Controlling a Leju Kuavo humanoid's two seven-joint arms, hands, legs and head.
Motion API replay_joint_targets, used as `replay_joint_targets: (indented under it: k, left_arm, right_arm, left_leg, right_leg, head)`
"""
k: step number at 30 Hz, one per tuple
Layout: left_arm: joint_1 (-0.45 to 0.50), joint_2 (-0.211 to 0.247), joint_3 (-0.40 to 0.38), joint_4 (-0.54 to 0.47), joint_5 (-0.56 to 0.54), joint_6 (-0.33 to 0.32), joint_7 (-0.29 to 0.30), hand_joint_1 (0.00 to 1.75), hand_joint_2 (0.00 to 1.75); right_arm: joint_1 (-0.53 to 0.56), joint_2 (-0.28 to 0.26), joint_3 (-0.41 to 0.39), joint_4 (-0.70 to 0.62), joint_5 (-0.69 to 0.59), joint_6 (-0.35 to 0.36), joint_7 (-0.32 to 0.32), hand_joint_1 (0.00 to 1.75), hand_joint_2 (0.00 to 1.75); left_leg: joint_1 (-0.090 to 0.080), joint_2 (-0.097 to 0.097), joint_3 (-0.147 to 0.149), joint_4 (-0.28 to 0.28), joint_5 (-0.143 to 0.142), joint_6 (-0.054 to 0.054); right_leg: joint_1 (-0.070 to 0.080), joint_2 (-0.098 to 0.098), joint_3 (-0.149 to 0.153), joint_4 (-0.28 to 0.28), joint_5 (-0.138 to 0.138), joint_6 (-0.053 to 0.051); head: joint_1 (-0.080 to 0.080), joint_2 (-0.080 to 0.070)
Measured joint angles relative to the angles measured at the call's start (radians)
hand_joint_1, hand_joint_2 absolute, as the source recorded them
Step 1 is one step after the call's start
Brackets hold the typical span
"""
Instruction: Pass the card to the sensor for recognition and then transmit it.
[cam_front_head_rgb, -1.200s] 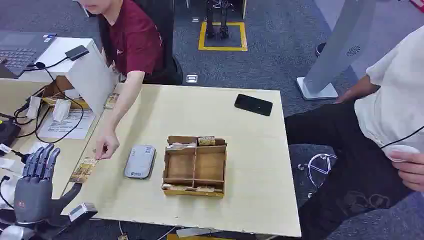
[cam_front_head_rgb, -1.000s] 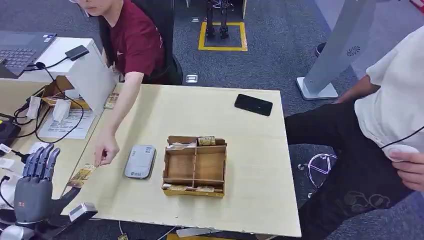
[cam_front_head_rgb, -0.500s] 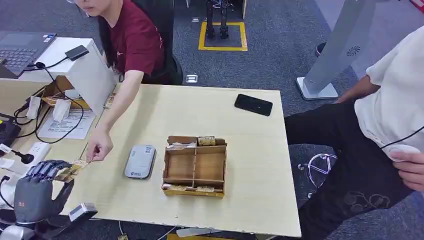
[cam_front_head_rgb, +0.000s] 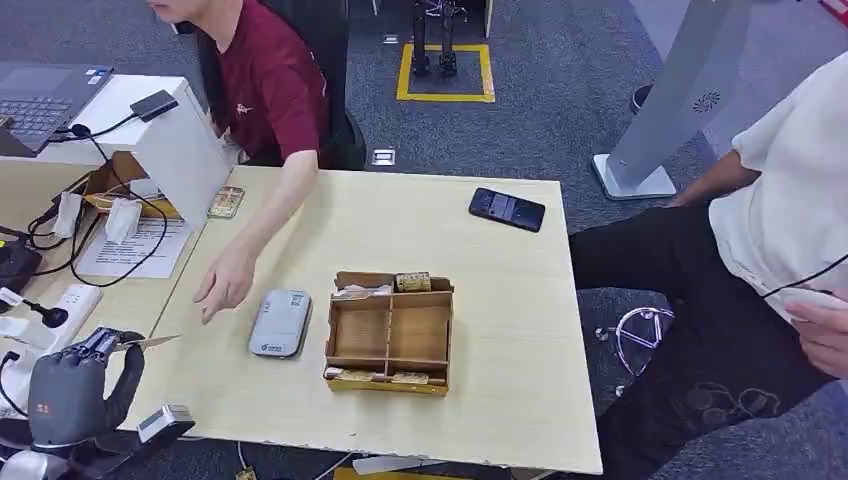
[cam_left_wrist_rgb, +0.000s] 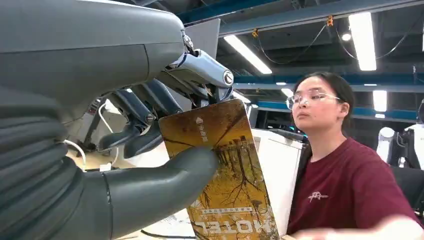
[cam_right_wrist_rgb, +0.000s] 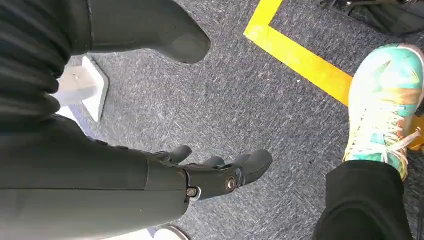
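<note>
— Where's the card (cam_left_wrist_rgb: 223, 170)?
— Pinched between thumb and fingers of the left robot hand (cam_front_head_rgb: 72, 385), off the desk's (cam_front_head_rgb: 400, 220) near-left corner.
— The sensor (cam_front_head_rgb: 280, 322)?
— Flat on the desk, left of the wooden box (cam_front_head_rgb: 391, 331); a person's hand (cam_front_head_rgb: 224, 282) hovers just beyond it.
— Right robot hand (cam_right_wrist_rgb: 210, 172)?
— Holding nothing, fingers apart, above the carpet (cam_right_wrist_rgb: 240, 95).

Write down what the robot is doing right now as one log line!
left hand: holds card | right hand: open, hanging by floor | sensor: on table, untouched | person's hand: near sensor
</note>
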Motion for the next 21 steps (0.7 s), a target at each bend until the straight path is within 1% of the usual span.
replay_joint_targets:
  k: [11,15,17,18,19,20,21]
  left_arm:
    - [0.000,0.000,0.000,0.000,0.003,0.000,0.000,1.75,1.75]
    - [0.001,0.001,-0.001,0.000,0.038,-0.008,-0.018,1.75,1.75]
    - [0.002,0.006,-0.001,0.000,0.082,-0.036,-0.036,1.75,1.75]
    - [0.001,0.005,-0.001,0.000,0.135,-0.082,-0.040,1.75,1.75]
    - [0.000,0.002,-0.001,0.000,0.226,-0.165,-0.040,1.75,1.75]
    - [-0.003,-0.008,-0.001,-0.003,0.357,-0.298,-0.032,1.75,1.75]
    - [-0.009,-0.025,-0.004,-0.006,0.452,-0.407,-0.011,1.75,1.75]
  right_arm:
    - [0.000,0.000,0.000,0.000,0.000,0.000,0.000,0.00,1.75]
    - [0.000,0.000,0.000,0.000,0.000,0.000,0.000,0.00,1.75]
    - [0.000,0.000,0.000,0.000,0.000,-0.002,0.000,0.00,1.75]
    - [0.000,0.000,0.000,0.000,-0.002,-0.005,0.001,0.00,1.75]
    - [0.000,0.000,0.000,0.000,-0.005,-0.010,0.003,0.00,1.75]
    - [0.000,0.002,0.000,0.000,-0.011,-0.015,0.007,0.00,1.75]
    - [0.000,0.002,0.000,0.000,-0.012,-0.018,0.008,0.00,1.75]
  left_leg:
    - [0.000,0.000,0.000,0.000,0.000,0.000]
    - [0.000,0.000,0.000,0.000,0.000,0.000]
    - [0.000,0.000,0.000,0.000,0.000,0.000]
    - [0.000,0.000,0.000,0.000,0.000,0.000]
    - [0.000,0.000,0.000,0.000,0.000,0.000]
    - [0.000,0.000,0.000,0.000,0.000,0.000]
    - [0.000,0.000,0.000,0.000,0.000,0.000]
  right_leg:
    - [0.000,0.000,0.000,0.000,0.000,0.000]
    - [0.000,0.000,0.000,0.000,0.000,0.000]
    - [0.000,0.000,0.000,0.000,0.000,0.000]
    - [0.000,0.000,0.000,0.000,0.000,0.000]
    - [0.000,0.000,0.000,0.000,0.000,0.000]
    - [0.000,0.000,-0.001,0.000,0.000,0.000]
    - [0.000,0.000,-0.001,0.000,0.000,0.000]
  head:
    - [0.000,0.000]
    - [0.000,0.000]
    - [0.000,0.000]
    - [0.000,0.000]
    - [0.000,0.000]
    - [0.000,0.000]
    - [0.000,0.000]
